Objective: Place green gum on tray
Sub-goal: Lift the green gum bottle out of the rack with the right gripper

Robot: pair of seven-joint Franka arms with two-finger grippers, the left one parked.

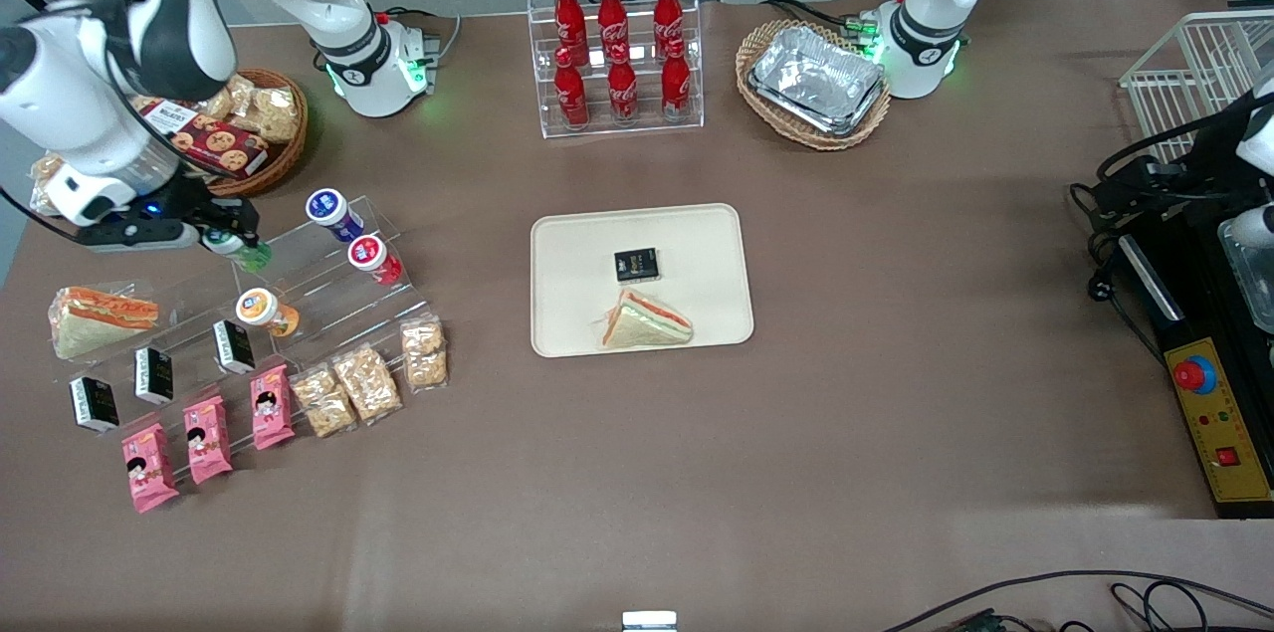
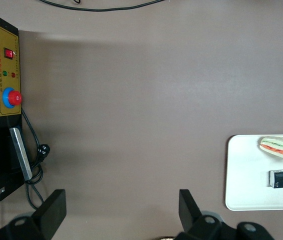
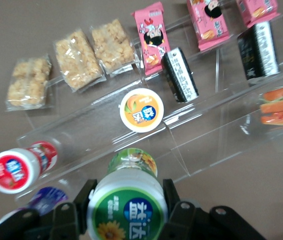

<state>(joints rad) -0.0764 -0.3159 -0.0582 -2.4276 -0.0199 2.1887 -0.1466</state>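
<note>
The green gum [image 3: 127, 197] is a small green bottle with a white lid and a green label. My right gripper [image 3: 126, 202] is shut on its lid end, a finger on each side. In the front view the gripper [image 1: 235, 244] holds the green gum [image 1: 249, 254] just above the top step of the clear acrylic stand [image 1: 328, 289], at the working arm's end of the table. The cream-beige tray [image 1: 567, 254] lies at the table's middle, holding a small black box [image 1: 636, 264] and a wrapped sandwich [image 1: 645, 322].
On the stand are a blue-bodied bottle [image 1: 333, 212], a red one [image 1: 374, 258], an orange one [image 1: 265, 311], black boxes, pink snack packs and puffed-rice packs. A wrapped sandwich [image 1: 100, 318] lies beside them. A wicker basket of cookies [image 1: 244, 129] stands nearby. A cola rack [image 1: 617, 55] and foil-tray basket [image 1: 814, 83] stand farther from the camera.
</note>
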